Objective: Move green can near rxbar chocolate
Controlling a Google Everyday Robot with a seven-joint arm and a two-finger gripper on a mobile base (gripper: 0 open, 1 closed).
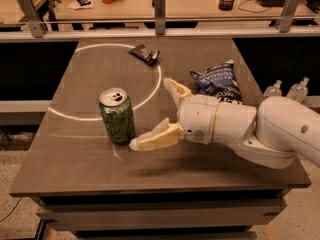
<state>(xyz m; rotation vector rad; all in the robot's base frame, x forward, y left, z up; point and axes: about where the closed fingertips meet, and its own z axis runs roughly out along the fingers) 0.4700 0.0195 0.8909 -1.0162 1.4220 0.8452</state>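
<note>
The green can (117, 116) stands upright on the brown table (75, 154), left of centre, silver top with pull tab showing. The rxbar chocolate (144, 54), a small dark flat bar, lies at the table's far side near the back edge. My gripper (152, 115) comes in from the right on a white arm, just right of the can. Its cream fingers are spread open and empty; the near fingertip (139, 144) is close beside the can's base, the far finger (175, 90) points toward the back.
A crinkled blue chip bag (218, 81) lies right of centre, partly behind my arm. A bright ring of light crosses the tabletop. Two clear bottles (287, 90) stand off the table's right edge. A railing and a desk run behind.
</note>
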